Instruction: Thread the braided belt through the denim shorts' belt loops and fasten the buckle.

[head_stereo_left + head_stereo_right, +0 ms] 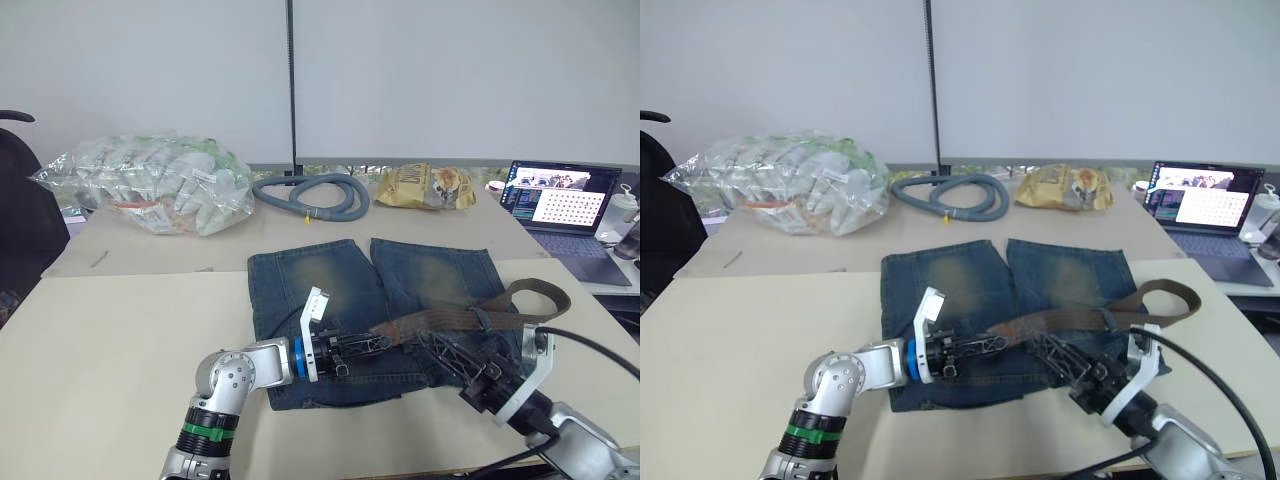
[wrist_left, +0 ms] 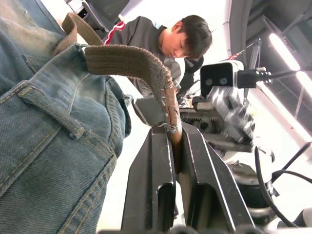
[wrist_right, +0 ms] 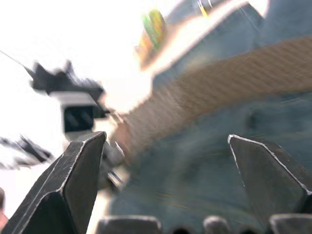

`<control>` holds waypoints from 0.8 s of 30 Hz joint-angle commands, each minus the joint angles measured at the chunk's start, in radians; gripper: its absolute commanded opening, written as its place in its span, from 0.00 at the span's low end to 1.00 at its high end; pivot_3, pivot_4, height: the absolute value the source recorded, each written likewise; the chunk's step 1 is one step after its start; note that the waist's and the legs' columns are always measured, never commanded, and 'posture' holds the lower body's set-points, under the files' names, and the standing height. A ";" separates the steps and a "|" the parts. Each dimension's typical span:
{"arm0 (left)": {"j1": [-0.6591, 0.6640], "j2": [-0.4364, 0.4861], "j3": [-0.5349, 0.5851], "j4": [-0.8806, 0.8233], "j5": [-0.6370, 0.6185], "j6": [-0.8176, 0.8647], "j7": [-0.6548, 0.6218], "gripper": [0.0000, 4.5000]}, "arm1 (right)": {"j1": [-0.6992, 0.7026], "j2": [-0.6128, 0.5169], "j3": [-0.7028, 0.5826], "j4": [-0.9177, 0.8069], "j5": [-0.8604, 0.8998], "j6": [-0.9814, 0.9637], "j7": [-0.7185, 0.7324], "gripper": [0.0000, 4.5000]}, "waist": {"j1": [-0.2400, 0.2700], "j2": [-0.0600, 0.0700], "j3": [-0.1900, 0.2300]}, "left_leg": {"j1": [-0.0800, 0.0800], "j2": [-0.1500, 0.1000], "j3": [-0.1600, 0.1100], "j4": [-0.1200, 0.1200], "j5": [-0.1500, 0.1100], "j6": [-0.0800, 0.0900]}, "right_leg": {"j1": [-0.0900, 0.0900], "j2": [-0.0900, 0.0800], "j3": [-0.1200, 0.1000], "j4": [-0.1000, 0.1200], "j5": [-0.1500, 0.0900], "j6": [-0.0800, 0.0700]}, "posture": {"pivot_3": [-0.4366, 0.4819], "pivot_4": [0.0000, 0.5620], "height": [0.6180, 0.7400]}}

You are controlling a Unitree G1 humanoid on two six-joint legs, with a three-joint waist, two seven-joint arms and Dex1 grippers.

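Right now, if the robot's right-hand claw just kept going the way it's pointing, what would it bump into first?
Probably the worn brown braided belt lying across the blue denim shorts. The right gripper, jaws open, points straight at both, though depth is hard to judge.

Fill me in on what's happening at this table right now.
A two-armed robot is working a braided belt onto denim shorts lying flat on the table. The left pincer is shut on the belt's frayed tip, over the waistband. The right pincer is open, poised over the belt and denim near the middle of the waist. The rest of the belt runs along the waistband and curls into a loop off the shorts' right side. Nothing is fastened yet.
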 commanded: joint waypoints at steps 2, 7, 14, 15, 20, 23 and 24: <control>-0.023 0.005 0.009 -0.024 -0.034 0.009 -0.007 0.00 | -0.037 0.047 0.039 0.034 0.079 -0.110 -0.079 1.00 | -0.002 0.000 0.000 | 0.000 0.000 0.000 0.000 0.000 0.000 | 0.000 0.001 0.000 0.000 0.000 0.000 | 0.48 0.27 1.00; -0.023 0.009 0.003 -0.020 -0.023 -0.005 -0.005 0.00 | -0.052 0.045 0.059 0.056 0.093 -0.168 -0.081 0.82 | -0.002 0.000 0.000 | 0.000 0.000 0.000 0.000 0.000 0.000 | 0.000 0.003 -0.001 0.000 0.000 0.000 | 0.48 0.27 1.00; -0.020 0.010 -0.008 -0.009 -0.003 -0.024 -0.008 0.00 | -0.035 0.013 0.095 0.044 0.094 -0.204 -0.072 0.30 | -0.006 0.000 0.000 | 0.000 0.000 0.000 0.000 0.000 0.000 | 0.000 0.003 0.000 0.000 0.000 0.000 | 0.48 0.27 1.00; -0.021 0.010 -0.011 -0.007 0.001 -0.028 -0.009 0.00 | -0.032 0.011 0.096 0.043 0.094 -0.210 -0.076 0.21 | -0.006 0.000 0.000 | 0.000 0.000 0.000 0.000 0.000 0.000 | 0.000 0.003 0.000 0.000 0.000 0.000 | 0.48 0.27 1.00; -0.025 0.025 -0.036 -0.004 0.048 -0.073 -0.030 0.09 | -0.013 -0.031 0.101 0.035 0.079 -0.212 -0.054 0.00 | -0.005 0.000 0.000 | 0.000 0.000 0.000 0.000 0.000 0.000 | 0.000 0.003 0.000 0.000 0.000 0.000 | 0.48 0.27 1.00; -0.024 0.050 -0.063 -0.017 0.098 -0.130 -0.051 0.31 | -0.018 -0.053 0.086 0.049 0.065 -0.234 -0.061 0.00 | -0.007 0.000 0.000 | 0.000 0.000 0.000 0.000 0.000 0.000 | 0.000 0.003 0.000 0.000 0.000 0.000 | 0.48 0.27 1.00; -0.021 0.070 -0.084 -0.029 0.125 -0.156 -0.069 0.37 | -0.023 -0.060 0.078 0.060 0.053 -0.244 -0.066 0.00 | -0.007 0.000 0.000 | 0.000 0.000 0.000 0.000 0.000 0.000 | 0.000 0.001 0.000 0.000 0.000 0.000 | 0.48 0.27 1.00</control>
